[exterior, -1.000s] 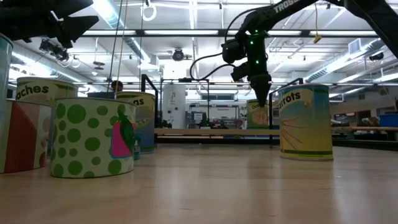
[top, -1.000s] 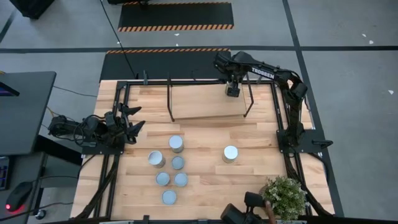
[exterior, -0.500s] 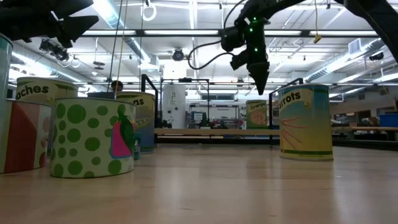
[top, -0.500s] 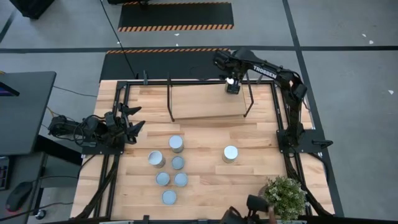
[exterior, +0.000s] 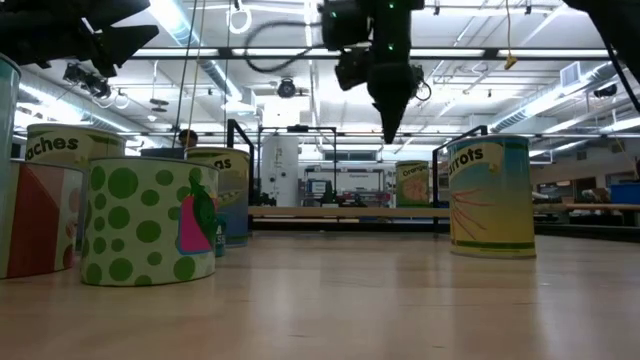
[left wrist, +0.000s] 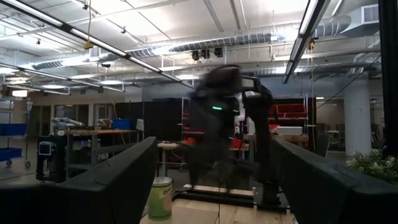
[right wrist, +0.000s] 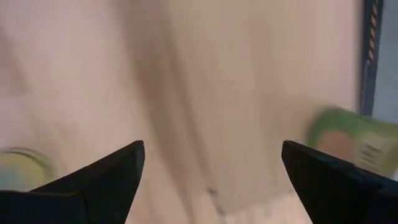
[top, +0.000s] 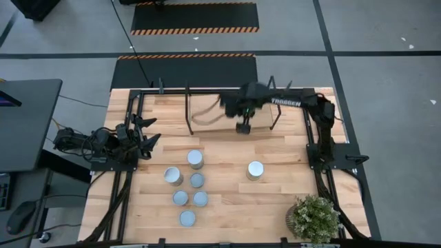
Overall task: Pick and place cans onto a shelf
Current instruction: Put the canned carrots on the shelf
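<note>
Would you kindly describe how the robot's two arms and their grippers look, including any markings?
Both arms are dark, jointed metal. The right arm carries white "TROSSEN" lettering along one link, and a small green light glows near its wrist. Each gripper, left gripper and right gripper, ends in two black, tapering, wedge-shaped fingers. Black cables loop from the right arm.

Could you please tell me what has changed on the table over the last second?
The right gripper has swung away from the shelf's right end toward its front middle, open and empty; it left a can standing on the shelf. The left gripper waits open at the left edge, unmoved. The seven cans on the table and the plant have not shifted.
</note>
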`<action>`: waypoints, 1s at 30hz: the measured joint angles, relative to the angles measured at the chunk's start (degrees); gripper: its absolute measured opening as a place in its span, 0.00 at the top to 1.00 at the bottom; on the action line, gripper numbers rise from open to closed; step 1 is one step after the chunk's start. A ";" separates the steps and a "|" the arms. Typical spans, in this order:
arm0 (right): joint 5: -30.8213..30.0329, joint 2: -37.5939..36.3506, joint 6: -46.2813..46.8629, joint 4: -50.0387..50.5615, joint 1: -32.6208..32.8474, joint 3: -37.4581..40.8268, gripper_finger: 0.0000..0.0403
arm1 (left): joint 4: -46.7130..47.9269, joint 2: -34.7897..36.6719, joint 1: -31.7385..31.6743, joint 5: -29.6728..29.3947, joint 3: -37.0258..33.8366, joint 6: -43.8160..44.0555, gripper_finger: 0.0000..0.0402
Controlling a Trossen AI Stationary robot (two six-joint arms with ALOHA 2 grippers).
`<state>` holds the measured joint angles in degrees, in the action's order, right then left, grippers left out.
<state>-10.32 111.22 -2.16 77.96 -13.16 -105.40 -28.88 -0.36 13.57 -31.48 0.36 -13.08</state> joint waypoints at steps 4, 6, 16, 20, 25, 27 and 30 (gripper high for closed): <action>0.17 0.00 6.11 -5.56 7.14 4.22 0.04 | 0.00 0.00 0.00 0.00 0.01 0.00 0.21; 0.21 0.02 9.99 -6.72 9.72 5.88 0.04 | 0.02 0.00 0.01 0.00 0.00 0.00 0.21; 6.95 0.00 32.05 -6.45 14.27 12.04 0.06 | 0.04 0.00 0.01 0.00 0.02 0.45 0.21; 8.54 0.00 33.91 -5.77 14.57 15.08 0.06 | 0.09 0.00 0.00 0.00 0.00 0.45 0.21; 8.98 0.00 34.10 -4.83 14.55 16.64 0.06 | 0.17 0.00 0.00 0.00 0.01 0.42 0.21; 10.33 0.00 34.14 -4.29 14.55 16.95 0.06 | 0.26 0.00 -0.01 0.00 0.00 0.41 0.21; 12.79 0.00 34.17 -3.05 15.13 16.96 0.06 | 0.26 0.00 -0.01 0.00 0.00 0.39 0.21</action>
<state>2.48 111.22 32.01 74.91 1.97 -88.44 -28.62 -0.36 13.56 -31.48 0.36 -12.69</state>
